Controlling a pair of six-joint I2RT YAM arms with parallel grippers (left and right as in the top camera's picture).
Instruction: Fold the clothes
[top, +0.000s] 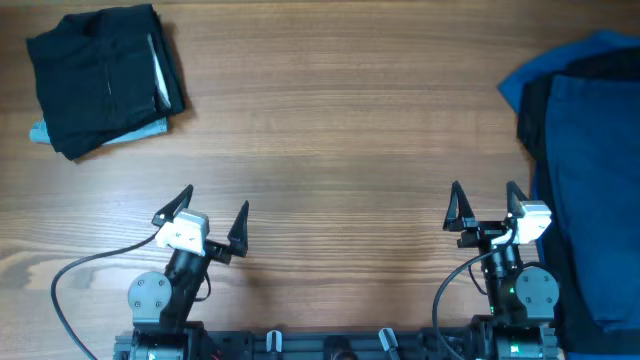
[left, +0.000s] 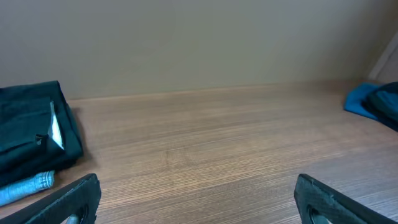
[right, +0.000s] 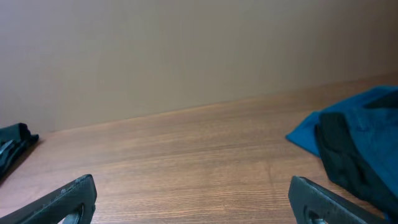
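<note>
Empty, spread: left fingers (top: 239, 225), right fingers (top: 458, 208). Risk: pinch into unfolded pile (top: 590, 150) snags several garments, drags heap off surface (top: 340, 130).

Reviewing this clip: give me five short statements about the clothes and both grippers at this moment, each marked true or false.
1. A folded dark garment lies at the far left of the table. True.
2. The left gripper is shut on a garment. False: it is open and holds nothing.
3. A light blue garment peeks out from under the folded dark one. True.
4. The clothes pile at the right is neatly folded. False: it is a loose heap of overlapping bright blue, black and navy fabric.
5. The right gripper is open and empty. True.
</note>
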